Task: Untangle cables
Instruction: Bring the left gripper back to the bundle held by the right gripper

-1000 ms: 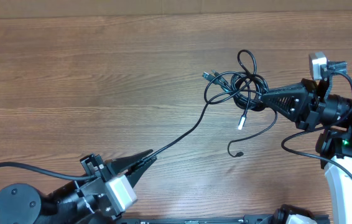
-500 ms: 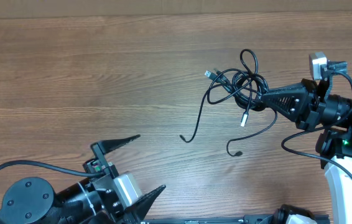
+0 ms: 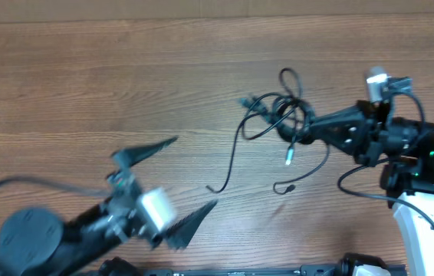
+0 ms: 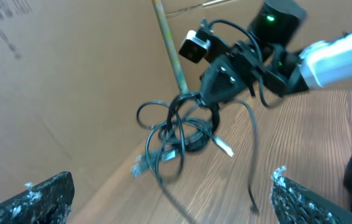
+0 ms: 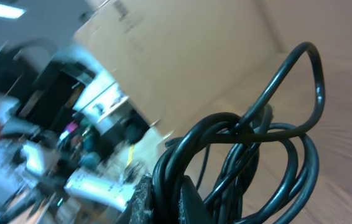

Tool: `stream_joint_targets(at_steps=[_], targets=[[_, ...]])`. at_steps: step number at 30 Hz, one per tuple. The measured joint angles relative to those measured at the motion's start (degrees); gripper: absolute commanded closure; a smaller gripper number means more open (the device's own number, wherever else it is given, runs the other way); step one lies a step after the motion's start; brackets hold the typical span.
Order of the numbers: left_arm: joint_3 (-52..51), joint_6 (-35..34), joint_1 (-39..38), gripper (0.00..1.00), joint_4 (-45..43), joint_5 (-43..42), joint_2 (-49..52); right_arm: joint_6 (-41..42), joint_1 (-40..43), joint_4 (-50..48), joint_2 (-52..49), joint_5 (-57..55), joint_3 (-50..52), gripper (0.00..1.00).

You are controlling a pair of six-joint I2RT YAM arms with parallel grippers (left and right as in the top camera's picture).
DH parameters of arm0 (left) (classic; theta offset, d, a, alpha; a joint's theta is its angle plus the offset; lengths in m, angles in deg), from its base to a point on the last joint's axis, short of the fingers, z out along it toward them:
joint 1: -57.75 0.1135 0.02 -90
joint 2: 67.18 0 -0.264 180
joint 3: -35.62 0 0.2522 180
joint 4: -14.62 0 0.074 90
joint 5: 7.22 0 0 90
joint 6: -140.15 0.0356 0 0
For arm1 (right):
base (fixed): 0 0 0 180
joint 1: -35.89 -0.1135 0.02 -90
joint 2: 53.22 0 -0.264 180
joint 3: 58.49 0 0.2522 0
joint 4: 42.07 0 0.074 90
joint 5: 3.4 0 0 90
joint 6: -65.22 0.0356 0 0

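table (image 3: 87, 77) – wood. the cables (image 3: 257, 123) sit right of centre, well apart from the left arm. left gripper (image 3: 195, 172) is at the near-left side, jaws spread wide, nothing in them, motion-blurred. right gripper (image 3: 303, 132) is clenched on the knot (image 3: 287, 113) from the right and holds it well off the wood. the right wrist view shows loops bunched tight against its fingers.

risks, judged from this:
- the knot looks barely loosened, and the right grip pinches several strands at once, so a next pull could cinch it tighter instead of freeing a cord.
- if that hold slips, the whole bundle could just drag along.
- the loose strand (image 3: 231, 153) hangs slack and thin in the air, its end (image 3: 210, 189) apart from the left jaws – a re-grasp could miss it.
- the dangling silver plug (image 3: 288, 158) could snag in a loop if the bundle is swung.

versus a second ago: the left gripper was clamped on that strand's end, with the strand drawn taut toward the near-left corner. now it has let go, and the strand has recoiled toward centre and curled. the knot and right gripper have shifted a bit left and nearer. the small plug end (image 3: 278, 189) below moved with them.
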Motion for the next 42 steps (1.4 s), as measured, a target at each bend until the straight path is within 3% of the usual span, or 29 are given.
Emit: stream_joint_targets(at_steps=[8,18,31,42], targets=[[-0.02,-11.21,0.02,0.0,-10.67,0.07,13.88,0.31,-12.59,-0.5,0.07,-0.02,0.0,0.96],[-0.02,-14.64,0.0,0.0,-12.44,0.02,14.45,0.31,-18.16,-0.55,0.07,0.0,0.0,0.96],[0.04,8.11,0.04,0.0,-0.33,-3.21,13.81,0.26,-20.44,-0.52,0.07,0.0,0.0,0.96],[0.07,11.89,0.04,0.02,2.23,-2.54,13.57,0.24,-24.11,-0.57,-1.03,0.0,1.01,0.96]])
